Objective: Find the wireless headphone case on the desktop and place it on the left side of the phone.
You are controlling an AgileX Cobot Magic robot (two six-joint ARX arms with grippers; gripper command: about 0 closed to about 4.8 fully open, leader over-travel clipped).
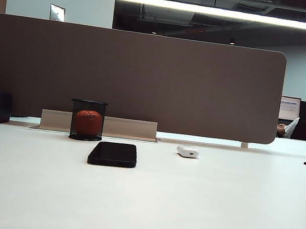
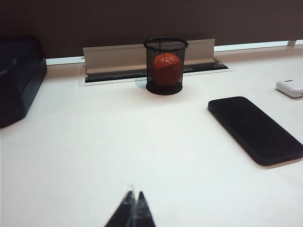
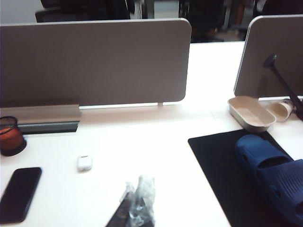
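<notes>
The wireless headphone case (image 1: 187, 151) is a small glossy white box lying on the white desktop (image 1: 197, 210), to the right of the phone (image 1: 113, 154), a flat black slab. The case (image 3: 84, 162) and phone (image 3: 20, 193) also show in the right wrist view, the case (image 2: 289, 88) and phone (image 2: 255, 128) in the left wrist view. My left gripper (image 2: 134, 195) is shut, empty, low over the desk well short of the phone. My right gripper (image 3: 137, 185) is shut and empty, above the desk, some way from the case. Neither arm shows in the exterior view.
A black mesh cup (image 1: 87, 120) holding an orange ball stands behind the phone, before the brown partition (image 1: 146, 80). A dark box (image 2: 19, 78) sits at the left. On the right lie a black mat (image 3: 222, 175), a blue slipper (image 3: 274, 175) and a beige tray (image 3: 251, 113).
</notes>
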